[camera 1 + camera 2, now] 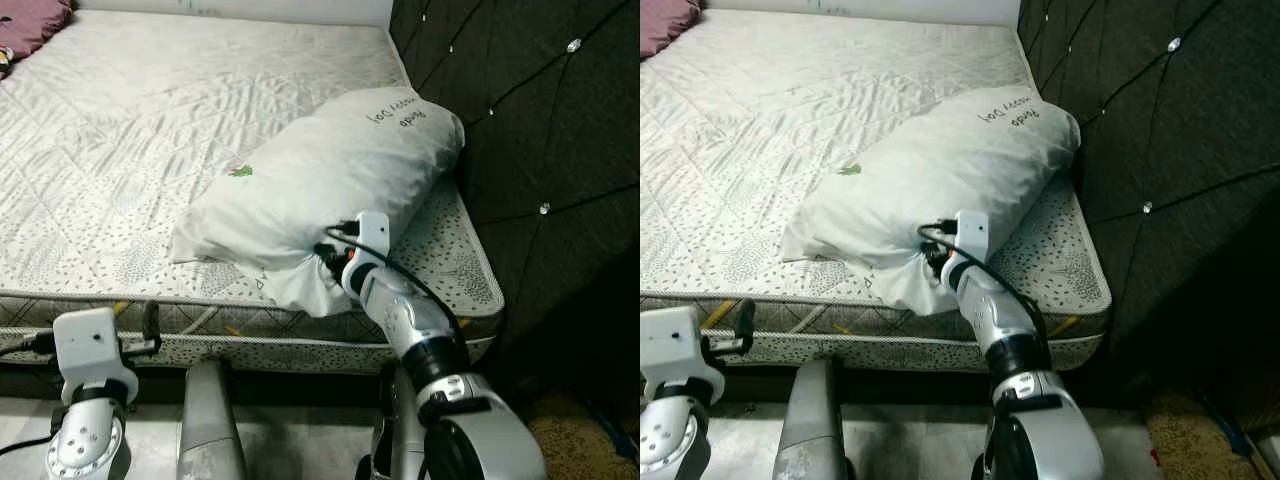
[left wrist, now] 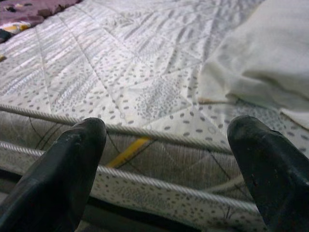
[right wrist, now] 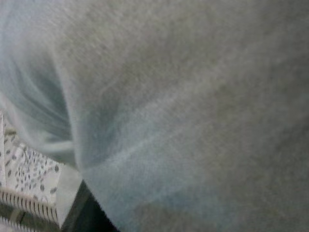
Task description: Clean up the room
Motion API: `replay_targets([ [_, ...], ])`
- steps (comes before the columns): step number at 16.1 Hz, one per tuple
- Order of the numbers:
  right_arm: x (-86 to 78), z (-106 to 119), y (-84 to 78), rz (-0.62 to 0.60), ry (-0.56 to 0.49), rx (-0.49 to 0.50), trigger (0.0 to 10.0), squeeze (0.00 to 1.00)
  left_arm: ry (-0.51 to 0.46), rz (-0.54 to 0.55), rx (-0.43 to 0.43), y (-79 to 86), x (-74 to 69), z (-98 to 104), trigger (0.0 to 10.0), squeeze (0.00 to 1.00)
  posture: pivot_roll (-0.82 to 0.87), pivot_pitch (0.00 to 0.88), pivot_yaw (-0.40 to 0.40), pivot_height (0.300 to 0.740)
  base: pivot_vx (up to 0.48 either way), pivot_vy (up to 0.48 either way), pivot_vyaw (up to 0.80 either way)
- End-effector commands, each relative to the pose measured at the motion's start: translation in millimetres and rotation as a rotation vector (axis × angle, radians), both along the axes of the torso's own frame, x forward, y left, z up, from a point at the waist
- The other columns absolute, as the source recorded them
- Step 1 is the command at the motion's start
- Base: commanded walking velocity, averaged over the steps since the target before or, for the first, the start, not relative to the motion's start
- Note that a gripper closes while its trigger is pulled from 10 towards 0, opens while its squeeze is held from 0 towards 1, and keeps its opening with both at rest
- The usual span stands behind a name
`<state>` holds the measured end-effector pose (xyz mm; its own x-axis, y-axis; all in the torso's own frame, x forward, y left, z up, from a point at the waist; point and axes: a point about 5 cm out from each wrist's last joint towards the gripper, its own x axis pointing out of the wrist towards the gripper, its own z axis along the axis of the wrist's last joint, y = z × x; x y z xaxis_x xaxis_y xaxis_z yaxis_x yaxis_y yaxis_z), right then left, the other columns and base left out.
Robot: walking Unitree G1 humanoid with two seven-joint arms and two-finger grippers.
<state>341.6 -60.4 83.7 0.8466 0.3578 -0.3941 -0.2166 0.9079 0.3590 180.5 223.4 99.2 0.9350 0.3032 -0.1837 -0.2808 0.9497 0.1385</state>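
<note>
1. One pillow (image 1: 330, 180) lies slantwise on the bed (image 1: 130, 130), near its front edge beside the headboard (image 1: 540, 120).
2. Our right gripper (image 1: 330, 262) is buried in its front corner; those fingers pinch cloth.
3. Our left gripper (image 2: 169, 159), fingers spread, hovers off the bed edge.
4. We judge pillow-straightening underway; next, lift it toward the headboard.

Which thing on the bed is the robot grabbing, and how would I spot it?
Find the big bare mattress beside the dark padded headboard. At the corner nearest that headboard lies a plump white pillow, with the right gripper pressed into its lower end. It is plain white, with a tiny green mark and dark writing, while the mattress under it is speckled.
</note>
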Motion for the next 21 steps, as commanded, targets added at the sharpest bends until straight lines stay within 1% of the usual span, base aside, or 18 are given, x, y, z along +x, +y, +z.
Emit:
replay_targets([
  [1, 20.5, 30.3, -13.9, -0.079, -0.144, -0.028, 0.0, 0.00, 0.011, 0.001, -0.004, -0.2, 2.2, -2.2, 10.0, 0.00, 0.14, 0.000, -0.059, 0.516, 0.000, 0.000, 0.00],
  [2, 23.1, 32.4, -15.6, -0.081, -0.157, -0.039, 0.0, 0.00, 0.007, -0.001, -0.004, -0.4, 3.6, -1.5, 10.0, 0.00, 0.14, 0.000, -0.059, 0.516, 0.000, 0.000, 0.00],
  [4, 34.4, 41.5, -30.1, -0.096, -0.207, -0.122, 0.0, 0.00, -0.003, 0.001, -0.007, -1.3, 9.3, -1.2, 10.0, 0.00, 0.13, 0.000, -0.063, 0.516, 0.000, 0.000, 0.00],
  [6, 40.6, 49.3, -37.8, -0.082, -0.266, -0.201, 0.0, 0.00, -0.013, 0.004, -0.018, -3.1, 11.2, -1.3, 10.0, 0.00, 0.13, 0.000, -0.065, 0.516, 0.000, 0.000, 0.00],
  [7, 43.2, 51.5, -42.6, -0.077, -0.281, -0.242, 0.0, 0.00, -0.023, 0.028, -0.059, -4.1, 12.2, -2.0, 10.0, 0.00, 0.13, 0.000, -0.071, 0.516, 0.000, 0.000, 0.00],
  [8, 43.3, 47.3, -46.1, -0.033, -0.266, -0.297, 0.0, 0.00, -0.027, 0.092, -0.153, -1.7, 13.4, -4.1, 10.0, 0.00, 0.13, 0.000, -0.076, 0.516, 0.000, 0.000, 0.00],
  [10, 44.6, 43.4, -61.2, -0.030, -0.251, -0.357, 0.0, 0.00, -0.041, 0.107, -0.127, 3.1, 14.9, -2.0, 10.0, 0.00, 0.13, 0.000, -0.084, 0.516, 0.000, 0.000, 0.00],
  [12, 50.1, 51.6, -85.2, -0.094, -0.274, -0.412, 0.0, 0.00, -0.043, 0.110, -0.125, 4.0, 13.9, -2.1, 10.0, 0.00, 0.13, 0.000, -0.082, 0.516, 0.000, 0.000, 0.00],
  [13, 55.3, 65.5, -113.9, -0.175, -0.312, -0.499, 0.0, 0.00, -0.035, 0.107, -0.123, 2.3, 12.5, -4.5, 10.0, 0.00, 0.13, 0.000, -0.078, 0.516, 0.000, 0.000, 0.00],
  [14, 57.0, 70.8, -122.4, -0.202, -0.320, -0.516, 0.0, 0.00, -0.033, 0.103, -0.127, 1.1, 13.0, -5.2, 10.0, 0.00, 0.13, 0.000, -0.075, 0.516, 0.000, 0.000, 0.00],
  [15, 59.7, 82.3, -138.2, -0.244, -0.337, -0.558, 0.0, 0.00, -0.034, 0.095, -0.132, -1.4, 15.8, -5.1, 10.0, 0.00, 0.12, 0.000, -0.071, 0.516, 0.000, 0.000, 0.00],
  [17, 61.2, 93.2, -156.0, -0.269, -0.336, -0.624, 0.0, 0.00, -0.045, 0.090, -0.128, -1.9, 19.5, -3.3, 10.0, 0.00, 0.12, 0.000, -0.069, 0.516, 0.000, 0.000, 0.00],
  [18, 59.0, 90.4, -167.9, -0.280, -0.279, -0.635, 0.0, 0.00, -0.071, 0.097, -0.126, 0.0, 20.8, 0.3, 10.0, 0.00, 0.12, 0.000, -0.070, 0.516, 0.000, 0.000, 0.00],
  [20, 55.6, 90.2, -183.6, -0.335, -0.247, -0.629, 0.0, 0.00, -0.073, 0.099, -0.119, 1.4, 20.2, 1.3, 10.0, 0.00, 0.13, 0.000, -0.070, 0.516, 0.000, 0.000, 0.00],
  [21, 50.5, 85.6, -196.9, -0.399, -0.204, -0.594, 0.0, 0.00, -0.073, 0.101, -0.116, 2.2, 17.8, 1.3, 10.0, 0.00, 0.13, 0.000, -0.070, 0.516, 0.000, 0.000, 0.00],
])
